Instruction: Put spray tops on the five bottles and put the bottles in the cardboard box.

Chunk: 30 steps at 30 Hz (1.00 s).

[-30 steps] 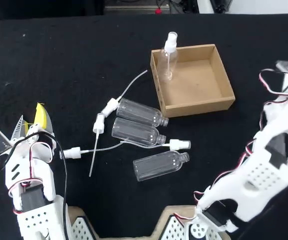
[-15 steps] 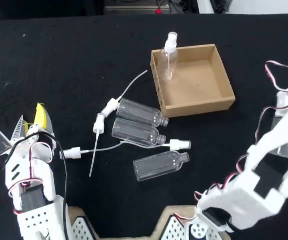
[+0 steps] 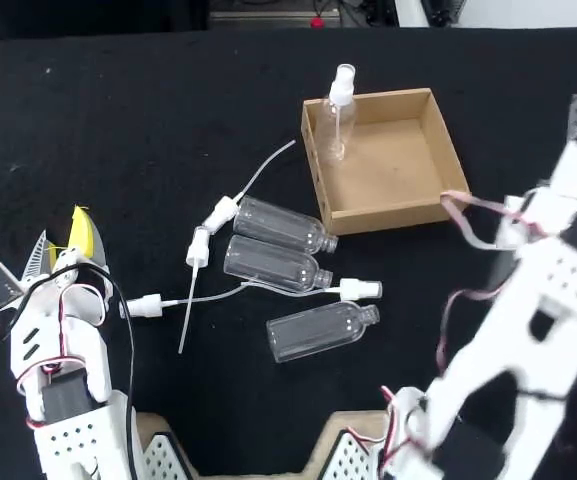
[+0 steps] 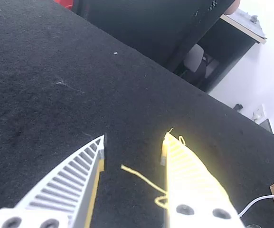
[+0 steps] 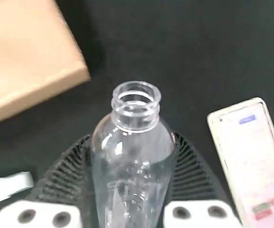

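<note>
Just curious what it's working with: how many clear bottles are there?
5 bottles. One with a spray top stands in the cardboard box; three lie open-necked on the table; one open-necked bottle sits in the right gripper.

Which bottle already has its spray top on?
The bottle standing upright in the corner of the cardboard box: it alone wears a white spray top. The others have bare, open necks.

High camera looking down on black cloth table, tan cardboard box upper centre of frame, both wrist cameras low, close, each catching the box's edge.
</note>
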Available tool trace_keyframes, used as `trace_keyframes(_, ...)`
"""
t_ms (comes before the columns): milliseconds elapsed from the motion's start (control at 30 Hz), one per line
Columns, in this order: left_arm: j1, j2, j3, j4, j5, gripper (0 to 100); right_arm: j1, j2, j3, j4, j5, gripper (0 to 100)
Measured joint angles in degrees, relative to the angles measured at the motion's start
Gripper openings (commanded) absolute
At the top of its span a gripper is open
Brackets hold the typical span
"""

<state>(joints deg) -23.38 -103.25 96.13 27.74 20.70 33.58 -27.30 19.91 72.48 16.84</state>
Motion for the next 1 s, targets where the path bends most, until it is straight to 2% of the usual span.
trace_keyframes(100, 0.09, 0.0, 0.0, 0.0, -2.2, 19, -6.68, -7.65, 4.13, -0.09, -3.6, 6.0)
trace_keyframes(200, 3.25, 0.0, 0.0, 1.14, -7.21, 19, -14.07, -14.86, 8.26, -0.18, -7.12, 6.0)
trace_keyframes(367, 10.29, -0.09, -2.02, 11.16, -10.55, 19, -26.9, -23.82, 13.98, -0.62, -12.31, 6.0)
trace_keyframes(467, 12.48, -0.09, -2.9, 13.54, -10.81, 19, -32.09, -26.9, 19.16, -4.75, -13.19, 6.0)
trace_keyframes(600, 12.75, 0.35, -4.31, 14.24, -11.25, 19, -35.78, -29.01, 26.55, -9.85, -13.45, 6.0)
trace_keyframes(733, 12.75, 7.03, -8.53, 14.42, -11.34, 19, -38.24, -30.95, 29.63, -10.73, -13.45, 6.0)
trace_keyframes(1000, 13.63, 37.1, -26.11, 14.42, -14.95, 20, -38.33, -37.01, 33.23, -11.25, -13.45, 6.0)
